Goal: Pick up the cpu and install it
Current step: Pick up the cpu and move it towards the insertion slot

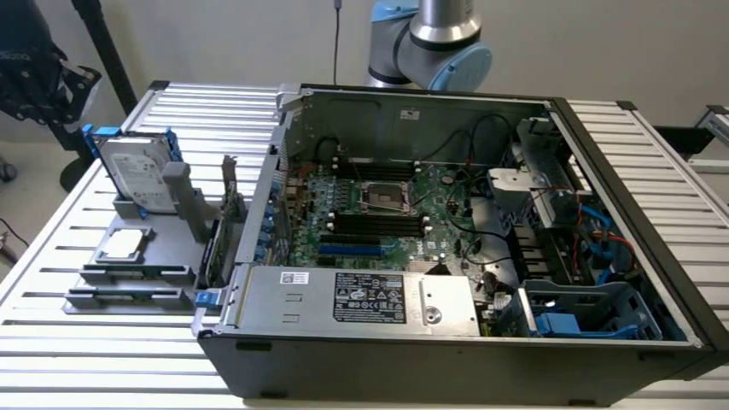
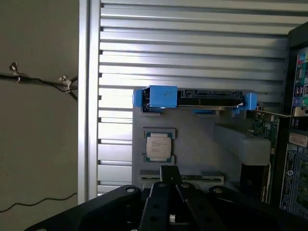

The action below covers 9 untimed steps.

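Observation:
The cpu is a small square chip with a silvery top. It lies flat in a seat on the grey holder, at the exterior view's left, outside the computer case. In the wrist view the cpu sits a short way beyond my gripper, with clear space between them. The black fingers are shut together and hold nothing. The bare processor socket shows on the green motherboard inside the open case. My arm rises behind the case's far wall.
A silver hard drive in a blue bracket stands upright behind the cpu on the holder; it shows as the blue bracket in the wrist view. The open case has a power supply along its near side and cables at the exterior view's right. The slatted metal table ends near the holder.

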### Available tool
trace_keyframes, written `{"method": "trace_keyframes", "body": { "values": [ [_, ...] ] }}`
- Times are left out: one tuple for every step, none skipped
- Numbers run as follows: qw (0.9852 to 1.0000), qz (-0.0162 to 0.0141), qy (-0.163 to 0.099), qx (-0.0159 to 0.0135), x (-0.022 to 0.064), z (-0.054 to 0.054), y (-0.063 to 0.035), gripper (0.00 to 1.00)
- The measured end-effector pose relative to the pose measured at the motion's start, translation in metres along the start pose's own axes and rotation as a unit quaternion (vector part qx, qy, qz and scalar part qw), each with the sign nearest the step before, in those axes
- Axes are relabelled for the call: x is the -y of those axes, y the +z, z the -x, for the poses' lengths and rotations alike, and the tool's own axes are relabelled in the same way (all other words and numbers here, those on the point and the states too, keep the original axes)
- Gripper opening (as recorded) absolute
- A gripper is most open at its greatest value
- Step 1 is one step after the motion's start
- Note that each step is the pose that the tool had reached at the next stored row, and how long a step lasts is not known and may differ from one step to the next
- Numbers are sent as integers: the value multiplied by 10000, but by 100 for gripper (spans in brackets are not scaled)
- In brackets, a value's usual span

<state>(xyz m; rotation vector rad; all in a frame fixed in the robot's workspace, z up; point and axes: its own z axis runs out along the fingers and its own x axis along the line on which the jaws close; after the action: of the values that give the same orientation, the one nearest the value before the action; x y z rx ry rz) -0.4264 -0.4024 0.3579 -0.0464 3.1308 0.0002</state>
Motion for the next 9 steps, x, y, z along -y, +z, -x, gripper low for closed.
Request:
{"method": "trace_keyframes", "body": {
  "values": [
    [10000, 0, 0, 0, 0, 0, 0, 11],
    [10000, 0, 0, 0, 0, 0, 0, 11],
    [10000, 0, 0, 0, 0, 0, 0, 12],
    [10000, 0, 0, 0, 0, 0, 0, 18],
    [10000, 0, 0, 0, 0, 0, 0, 18],
    [10000, 0, 0, 0, 0, 0, 0, 24],
    [10000, 0, 0, 0, 0, 0, 0, 30],
    [10000, 0, 0, 0, 0, 0, 3, 30],
    [10000, 0, 0, 1, 0, 0, 11, 42]
  ]
}}
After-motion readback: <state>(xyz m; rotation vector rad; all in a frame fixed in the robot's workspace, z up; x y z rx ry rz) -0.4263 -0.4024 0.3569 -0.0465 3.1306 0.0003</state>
